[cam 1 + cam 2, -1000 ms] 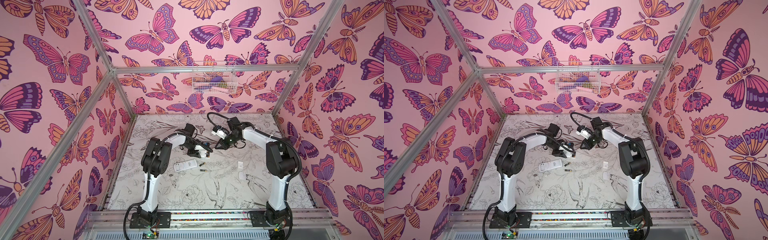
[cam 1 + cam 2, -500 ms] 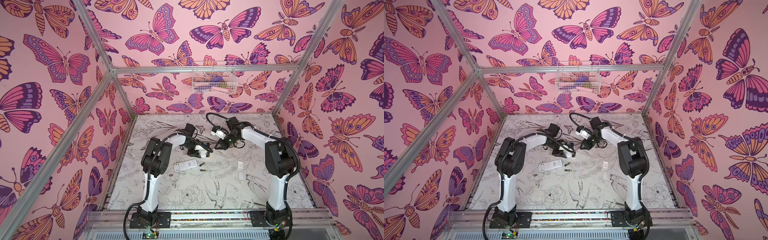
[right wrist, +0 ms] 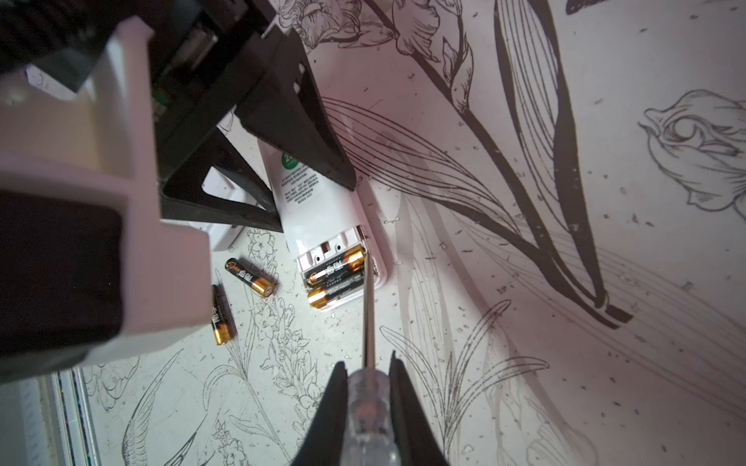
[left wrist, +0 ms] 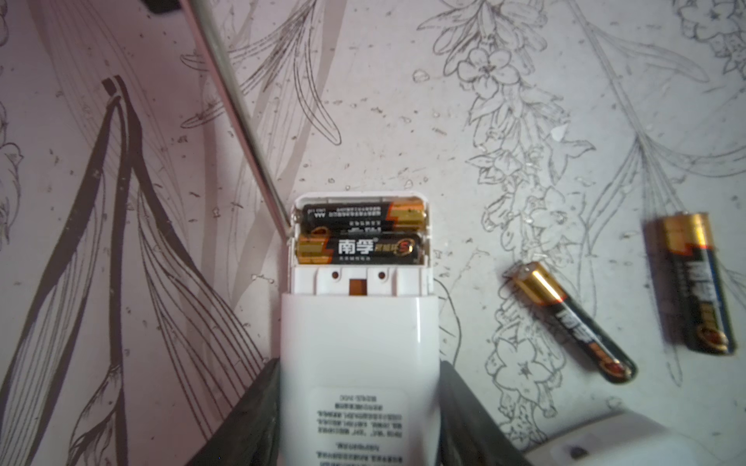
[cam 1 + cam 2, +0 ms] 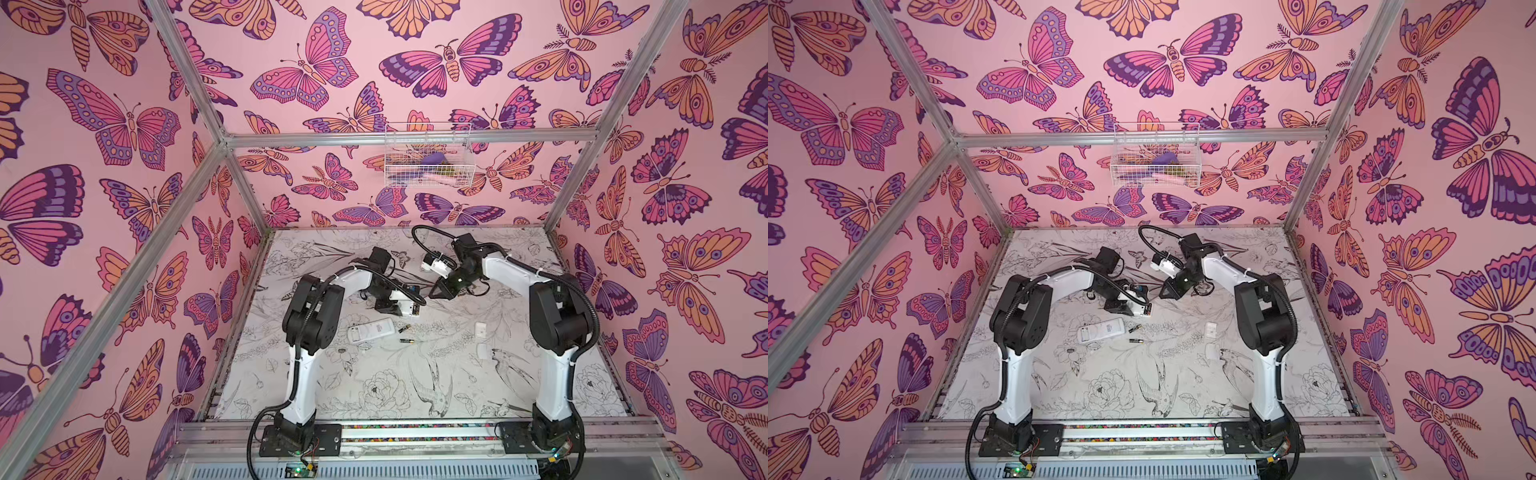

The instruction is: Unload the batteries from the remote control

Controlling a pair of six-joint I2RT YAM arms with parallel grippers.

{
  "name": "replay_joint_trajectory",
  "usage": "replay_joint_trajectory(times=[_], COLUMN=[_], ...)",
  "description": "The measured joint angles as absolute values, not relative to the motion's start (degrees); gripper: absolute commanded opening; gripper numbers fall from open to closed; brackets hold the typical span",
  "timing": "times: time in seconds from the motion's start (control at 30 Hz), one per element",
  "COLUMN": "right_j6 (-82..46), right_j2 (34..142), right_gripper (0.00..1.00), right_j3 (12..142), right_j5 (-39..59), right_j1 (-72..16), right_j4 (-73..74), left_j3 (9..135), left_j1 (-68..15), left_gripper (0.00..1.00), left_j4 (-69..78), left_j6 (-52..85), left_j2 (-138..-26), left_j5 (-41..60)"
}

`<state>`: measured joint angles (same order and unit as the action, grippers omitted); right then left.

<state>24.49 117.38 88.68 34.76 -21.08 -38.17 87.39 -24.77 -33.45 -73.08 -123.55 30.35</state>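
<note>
My left gripper (image 4: 359, 387) is shut on a white remote control (image 4: 359, 343), its battery bay uncovered. Two black-and-gold batteries (image 4: 363, 216) (image 4: 359, 250) lie side by side in the bay. My right gripper (image 3: 368, 371) is shut on a clear-handled screwdriver (image 3: 367, 403). The screwdriver's shaft (image 3: 368, 314) reaches to the bay's side edge, beside the batteries' ends (image 3: 337, 268). Two loose batteries (image 4: 573, 322) (image 4: 698, 282) lie on the table next to the held remote. In both top views the two grippers (image 5: 409, 307) (image 5: 436, 293) meet near the table's middle.
A second white remote (image 5: 371, 330) lies flat on the table in front of the left gripper, the loose batteries (image 5: 403, 328) just right of it. Two small white covers (image 5: 481, 329) (image 5: 484, 350) lie further right. A wire basket (image 5: 428, 156) hangs on the back wall.
</note>
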Motion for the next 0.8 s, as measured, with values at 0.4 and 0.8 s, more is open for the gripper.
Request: replay_joint_trajectory(times=[0.4, 0.8], right_j6=[24.49, 24.49], right_j2=[117.38, 117.38], right_gripper=[0.0, 0.0], right_j3=[88.66, 88.66], right_j5=[34.87, 37.69], right_j1=[-21.08, -21.47], right_j4=[-38.15, -38.24], left_j3=[87.39, 87.39], left_j1=[-24.77, -24.8], left_gripper=[0.43, 0.43], left_j4=[-33.45, -33.45], left_j6=[-73.28, -73.3], left_j2=[-123.55, -123.55], left_j5=[30.37, 30.37])
